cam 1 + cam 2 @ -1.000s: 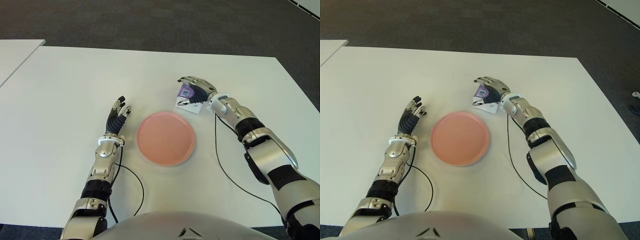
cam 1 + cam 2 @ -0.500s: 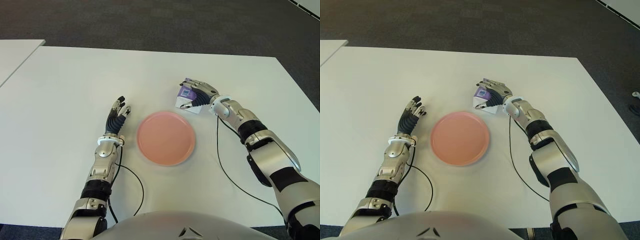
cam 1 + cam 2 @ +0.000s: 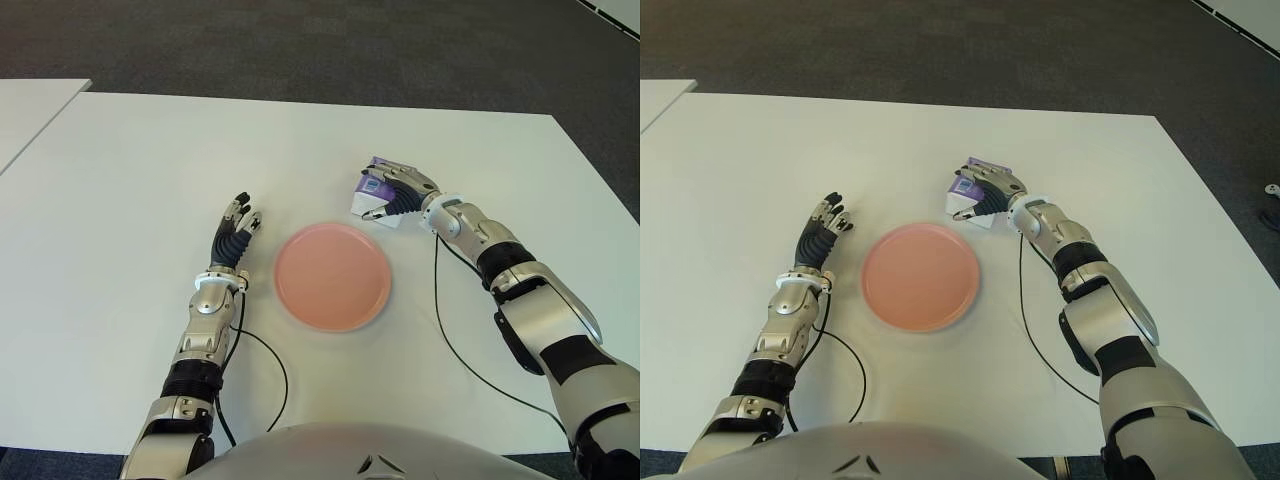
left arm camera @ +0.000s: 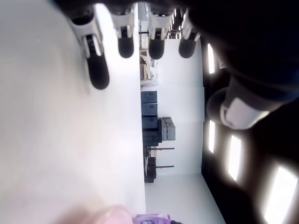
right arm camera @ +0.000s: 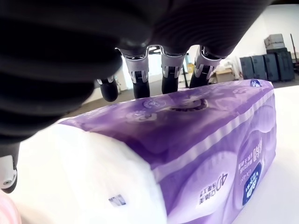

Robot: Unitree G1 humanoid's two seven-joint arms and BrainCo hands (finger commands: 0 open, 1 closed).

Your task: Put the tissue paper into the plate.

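The tissue paper is a purple and white pack (image 3: 372, 186) on the white table (image 3: 150, 170), just past the far right rim of the pink plate (image 3: 332, 276). My right hand (image 3: 388, 194) covers the pack. Its fingers (image 5: 169, 70) lie across the purple top and the thumb is held open off the white near end. The right wrist view is filled with the pack (image 5: 187, 140) close under the palm. Nothing lies in the plate. My left hand (image 3: 235, 232) shows to the left of the plate with its fingers straight and nothing in them.
A black cable (image 3: 450, 330) trails over the table beside my right forearm, and another loops near my left forearm (image 3: 265, 345). A second white table (image 3: 30, 110) stands at the far left. Dark carpet lies beyond the table's far edge.
My right hand has drawn back a little towards the right over the pack, so more of the purple top shows past the fingers. Plate and left hand have not moved.
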